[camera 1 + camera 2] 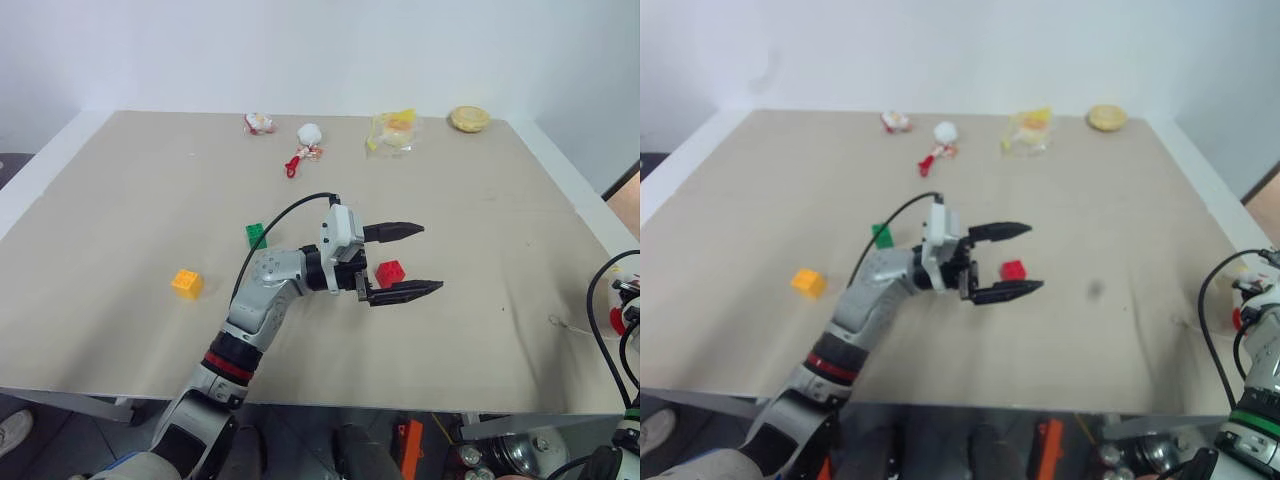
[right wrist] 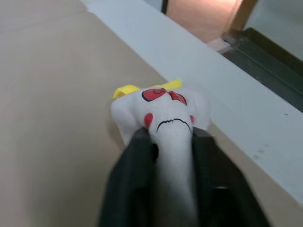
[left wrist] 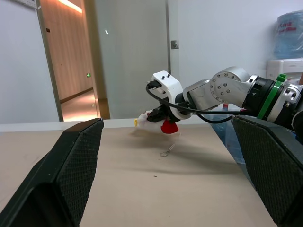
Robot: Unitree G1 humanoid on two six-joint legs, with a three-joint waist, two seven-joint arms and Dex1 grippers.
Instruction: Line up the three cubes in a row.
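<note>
Counting 3 cubes: red cube (image 1: 390, 272) on table below spread left gripper (image 1: 408, 261) fingers, green cube (image 1: 256, 235) & orange-yellow cube (image 1: 186, 283) behind it; right gripper (image 2: 173, 142) pinching 1 white toy (image 2: 163, 111).

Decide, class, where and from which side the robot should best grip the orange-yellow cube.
Grip the orange-yellow cube by two opposite flat side faces, coming straight down from above. It sits alone on the table with studs up, so the sides are free; probably easiest for the left hand.

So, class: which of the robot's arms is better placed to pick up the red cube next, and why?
Left. The left gripper hangs open above the red cube. The right gripper, at the table's right edge, has a white toy between its fingers.
</note>
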